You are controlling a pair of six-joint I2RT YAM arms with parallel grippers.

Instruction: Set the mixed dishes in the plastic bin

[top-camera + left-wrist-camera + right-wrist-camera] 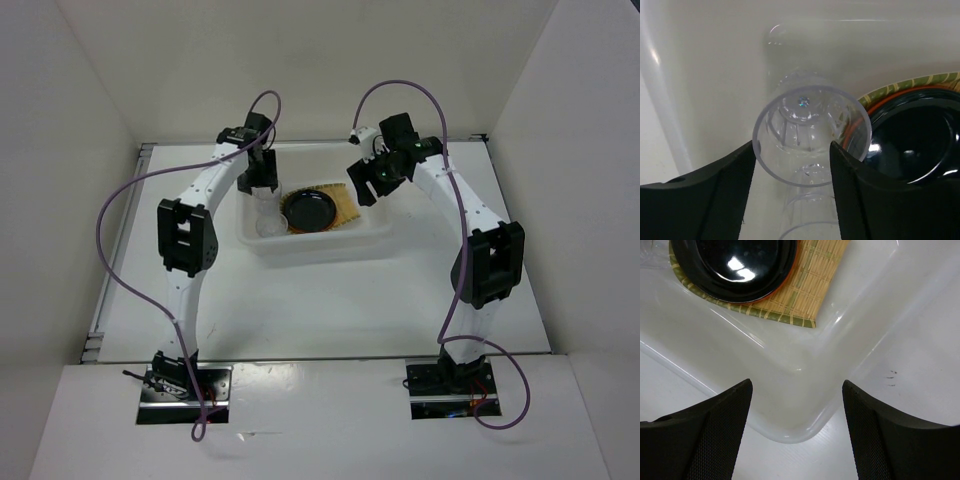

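The plastic bin (320,250) sits at the back of the table. Inside it lies the woven bamboo tray (347,205) with the black plate (310,208) stacked on the orange plate, of which only a thin rim (879,104) shows. Two clear glass cups stand in the bin's left end, touching the plates' edge. My left gripper (262,185) hangs open just over one cup (810,135), its left finger beside the rim and its right finger over the opening. My right gripper (368,185) is open and empty above the bin's right end, over a corner of the bin (790,390).
White walls enclose the table on three sides. Purple cables loop from both arms above the bin. In the right wrist view the tray (805,290) and the black plate (735,265) lie near the bin's corner, with bare table (920,370) outside it.
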